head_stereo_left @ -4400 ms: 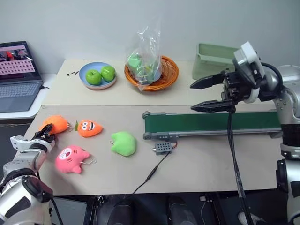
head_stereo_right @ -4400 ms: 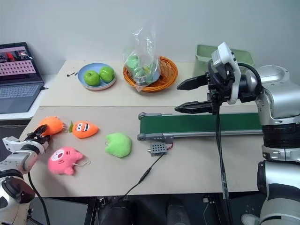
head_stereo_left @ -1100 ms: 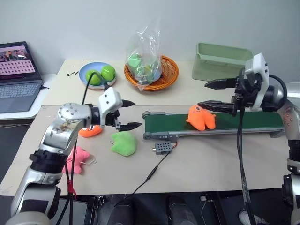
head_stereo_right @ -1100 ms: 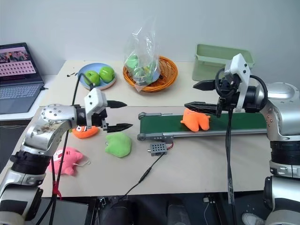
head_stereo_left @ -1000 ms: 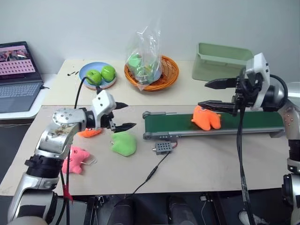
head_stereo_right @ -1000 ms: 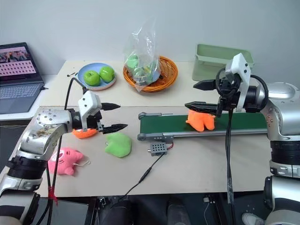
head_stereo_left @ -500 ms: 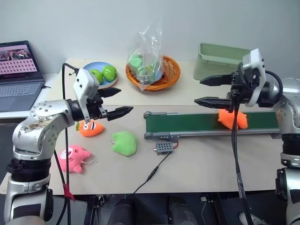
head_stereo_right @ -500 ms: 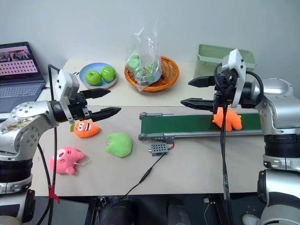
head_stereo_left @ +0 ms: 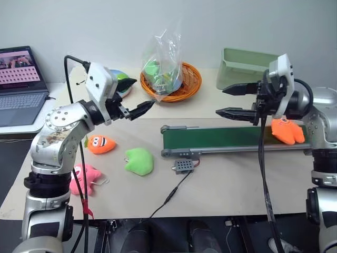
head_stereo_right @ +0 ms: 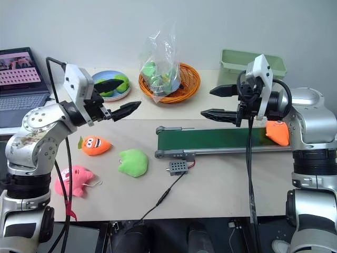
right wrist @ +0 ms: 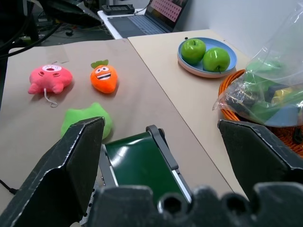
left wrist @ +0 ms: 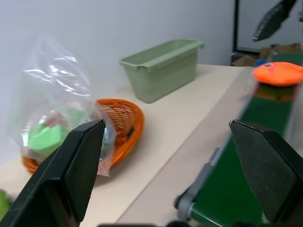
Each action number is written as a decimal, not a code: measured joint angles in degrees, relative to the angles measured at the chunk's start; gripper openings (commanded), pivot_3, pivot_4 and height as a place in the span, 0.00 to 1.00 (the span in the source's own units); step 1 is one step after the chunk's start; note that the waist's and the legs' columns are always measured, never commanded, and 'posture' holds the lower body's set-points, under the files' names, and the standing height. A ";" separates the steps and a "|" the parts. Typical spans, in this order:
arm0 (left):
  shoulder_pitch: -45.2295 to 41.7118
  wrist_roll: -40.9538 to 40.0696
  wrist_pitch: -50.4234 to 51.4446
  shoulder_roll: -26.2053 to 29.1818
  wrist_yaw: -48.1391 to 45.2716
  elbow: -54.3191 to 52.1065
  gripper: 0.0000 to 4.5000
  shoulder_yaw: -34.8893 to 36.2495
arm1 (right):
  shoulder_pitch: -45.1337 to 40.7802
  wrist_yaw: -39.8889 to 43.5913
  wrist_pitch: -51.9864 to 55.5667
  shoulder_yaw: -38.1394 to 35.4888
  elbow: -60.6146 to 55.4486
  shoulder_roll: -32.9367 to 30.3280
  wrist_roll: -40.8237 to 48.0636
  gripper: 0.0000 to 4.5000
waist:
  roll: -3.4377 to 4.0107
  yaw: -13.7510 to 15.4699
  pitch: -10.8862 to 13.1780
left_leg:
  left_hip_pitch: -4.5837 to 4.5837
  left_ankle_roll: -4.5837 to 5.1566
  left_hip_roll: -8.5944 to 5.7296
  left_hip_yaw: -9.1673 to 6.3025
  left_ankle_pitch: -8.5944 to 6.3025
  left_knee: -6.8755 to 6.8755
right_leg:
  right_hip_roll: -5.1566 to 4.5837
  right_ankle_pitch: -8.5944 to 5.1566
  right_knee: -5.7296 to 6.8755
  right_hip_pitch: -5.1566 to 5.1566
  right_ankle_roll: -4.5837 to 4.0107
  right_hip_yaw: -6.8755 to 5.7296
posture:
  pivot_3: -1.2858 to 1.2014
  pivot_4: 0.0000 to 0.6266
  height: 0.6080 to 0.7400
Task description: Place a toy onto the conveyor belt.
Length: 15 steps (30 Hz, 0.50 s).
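The toy, a plain bright-orange plush, lies on the conveyor belt at its far right end, partly behind my right arm. My right gripper hangs open and empty above the belt's middle, left of the toy. Raised over the table's left half, in front of the blue plate, my left gripper is open and holds nothing. In the left wrist view the toy sits far off on the green belt.
An orange carrot plush, a green plush and a pink plush lie on the left of the table. A plate of apples, a basket with a bag and a green bin stand behind. A laptop is far left.
The toy has travelled along the belt from its middle to its right end. My left arm has risen from above the plush toys. The right gripper has barely moved.
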 measured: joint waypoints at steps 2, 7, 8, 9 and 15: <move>0.00 -1.50 0.55 0.02 -1.12 0.00 1.00 0.05 | 0.00 0.02 0.00 0.00 0.00 0.00 0.01 1.00 | 0.00 0.02 0.00 | 0.00 0.00 0.00 0.00 0.00 0.00 | 0.00 0.00 0.00 0.00 0.00 0.00 | 0.52 0.24 1.00; -0.01 -4.48 3.09 0.15 -2.62 0.07 1.00 0.44 | 0.01 0.25 -0.01 -0.04 0.02 -0.12 0.02 1.00 | 0.00 0.02 0.00 | 0.00 0.00 0.00 -0.01 0.00 0.00 | 0.00 0.00 0.00 0.00 0.00 0.00 | 0.52 0.24 1.00; -0.01 -4.62 3.26 0.26 -2.78 0.11 1.00 0.44 | 0.00 0.31 -0.01 -0.04 0.04 -0.14 0.02 1.00 | 0.00 0.02 0.00 | 0.00 0.00 0.00 -0.01 0.00 0.00 | 0.00 0.00 0.00 0.00 0.00 0.00 | 0.52 0.24 1.00; -0.01 -4.78 3.46 0.43 -2.96 0.12 1.00 0.44 | 0.00 0.39 -0.02 -0.04 0.07 -0.18 0.02 1.00 | 0.00 0.02 0.00 | 0.00 0.00 0.00 -0.01 0.00 0.00 | 0.00 0.00 0.00 0.00 0.00 0.00 | 0.52 0.24 1.00; 0.05 -5.82 4.34 1.06 -4.52 0.18 1.00 0.31 | 0.00 1.02 -0.04 -0.04 0.28 -0.61 0.02 1.00 | 0.00 0.01 0.00 | 0.00 0.00 0.00 -0.01 0.00 0.00 | 0.00 0.00 0.00 0.00 0.00 0.00 | 0.52 0.24 1.00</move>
